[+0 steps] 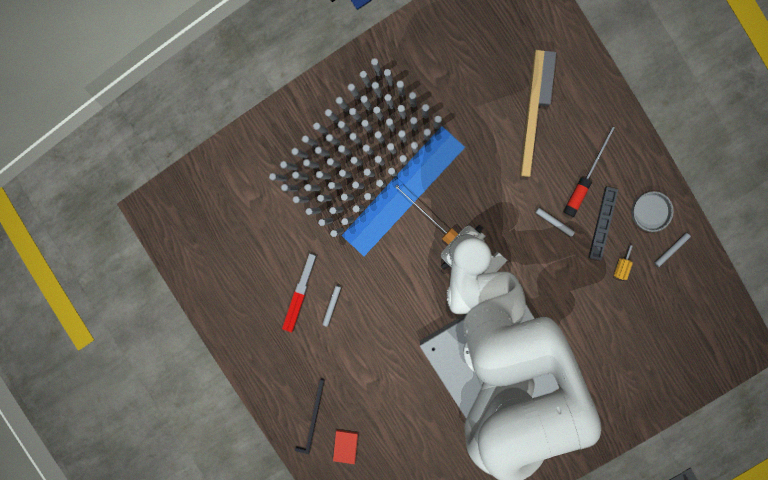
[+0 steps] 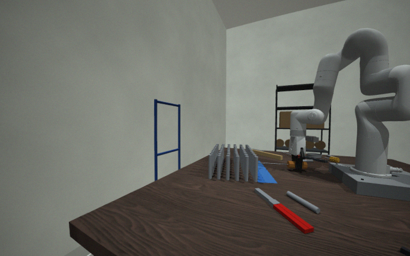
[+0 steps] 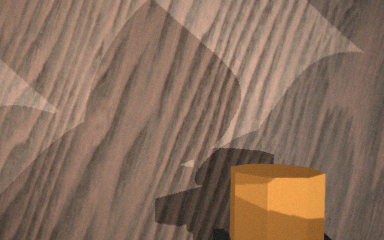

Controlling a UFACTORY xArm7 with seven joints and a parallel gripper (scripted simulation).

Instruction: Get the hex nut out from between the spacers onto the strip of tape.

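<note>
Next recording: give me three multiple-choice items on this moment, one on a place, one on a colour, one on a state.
1. Where does the hook pick's thin shaft tip lie?
A. over the blue strip of tape, at the edge of the spacers
B. beside the red block
C. in the round grey dish

2. What colour is the pick's faceted handle?
A. green
B. orange-brown
C. white

3. What is the pincer doing?
A. open, holding nothing
B. shut on the red-handled screwdriver
C. shut on the pick's handle

Answers: A, the tip lies over the blue strip of tape by the grey upright spacers. B, the handle shows orange-brown in the wrist view. C, the pincer grips the handle low over the brown wooden table.
</note>
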